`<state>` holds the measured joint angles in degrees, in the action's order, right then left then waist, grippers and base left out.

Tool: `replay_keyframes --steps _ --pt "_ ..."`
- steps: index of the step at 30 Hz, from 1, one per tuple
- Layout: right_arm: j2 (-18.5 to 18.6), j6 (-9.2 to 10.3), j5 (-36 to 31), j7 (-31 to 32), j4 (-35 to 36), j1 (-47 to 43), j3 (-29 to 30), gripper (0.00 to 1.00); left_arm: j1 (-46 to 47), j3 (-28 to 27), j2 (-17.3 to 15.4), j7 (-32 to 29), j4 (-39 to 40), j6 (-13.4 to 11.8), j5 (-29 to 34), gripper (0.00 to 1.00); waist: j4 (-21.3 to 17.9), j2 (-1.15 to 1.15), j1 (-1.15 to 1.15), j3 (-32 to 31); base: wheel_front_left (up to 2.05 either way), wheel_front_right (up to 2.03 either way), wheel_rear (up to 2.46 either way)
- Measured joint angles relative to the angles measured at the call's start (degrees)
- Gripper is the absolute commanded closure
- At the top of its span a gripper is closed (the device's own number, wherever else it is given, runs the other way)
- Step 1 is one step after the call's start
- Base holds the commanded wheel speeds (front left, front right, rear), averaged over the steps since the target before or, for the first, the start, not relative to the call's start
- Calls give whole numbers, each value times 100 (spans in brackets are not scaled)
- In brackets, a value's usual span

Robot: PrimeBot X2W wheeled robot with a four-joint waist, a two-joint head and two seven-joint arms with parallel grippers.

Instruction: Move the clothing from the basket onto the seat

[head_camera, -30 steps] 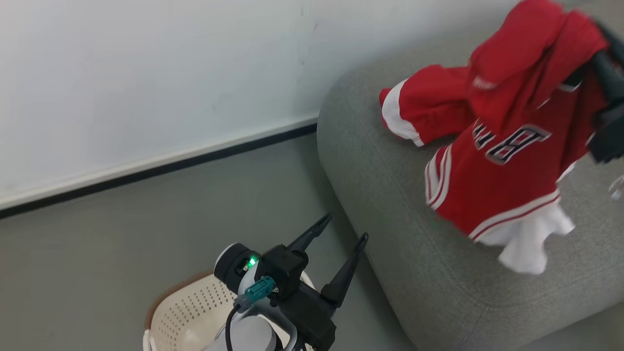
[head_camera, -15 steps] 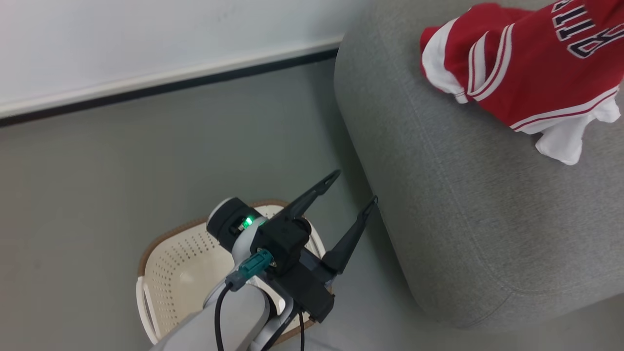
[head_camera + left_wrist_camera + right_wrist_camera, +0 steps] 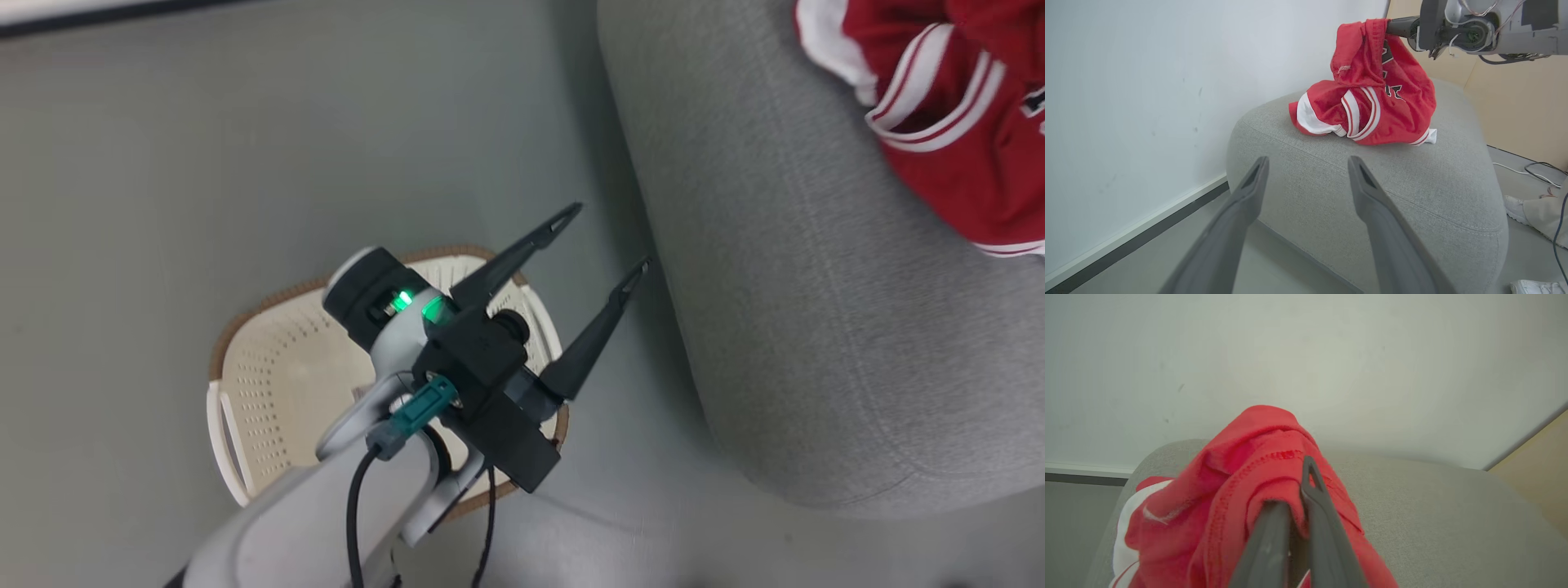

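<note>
The left tool (image 3: 611, 235) has its fingers spread wide and holds nothing. It is poised above the cream-white perforated plastic basket (image 3: 245, 392) with a brown rim, close to the seat's front edge. No garment shows in the visible part of the basket, though the arm hides some of it. Beyond is the large grey fabric-upholstered seat (image 3: 775, 327). The red sports clothing (image 3: 1372, 110) with white trim rests on its top, upper folds lifted. The right tool (image 3: 1294, 490), fingers pressed together, pinches that raised fabric, probably pending release.
</note>
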<state>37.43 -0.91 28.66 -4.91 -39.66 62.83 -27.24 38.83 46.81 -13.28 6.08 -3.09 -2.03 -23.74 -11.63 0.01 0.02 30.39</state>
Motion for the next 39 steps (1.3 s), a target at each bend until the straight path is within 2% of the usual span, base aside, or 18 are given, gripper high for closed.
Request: replay_keyframes --steps 9,10,12,13,14,26,39 --pt "-487 23 8 -301 -401 194 -55 100 302 -43 -225 -103 82 0 231 0 -21 0 0 703 0 0 0" --pt "-542 23 4 -348 -453 238 -70 89 304 -44 -244 -103 70 1 233 0 -39 0 0 754 0 0 0" --pt "-613 22 -4 -461 -543 279 -86 57 304 -43 -270 -103 21 2 242 0 -96 1 0 814 0 0 0" --pt "-622 20 -12 -515 -588 281 -91 13 304 -44 -278 -103 2 3 247 0 -129 1 0 829 0 0 0" --pt "-628 14 -27 -571 -628 287 -102 0 304 -46 -287 -102 -19 3 249 0 -163 0 0 833 0 0 0" --pt "-765 -120 -216 -883 -855 210 -270 0 168 -92 -187 166 -536 10 149 0 -348 -1 -2 317 0 0 0" --pt "-1061 -188 -314 -937 -668 -449 -478 0 -276 -401 70 579 -1238 -45 -325 0 -201 -1 -3 -650 0 0 0"
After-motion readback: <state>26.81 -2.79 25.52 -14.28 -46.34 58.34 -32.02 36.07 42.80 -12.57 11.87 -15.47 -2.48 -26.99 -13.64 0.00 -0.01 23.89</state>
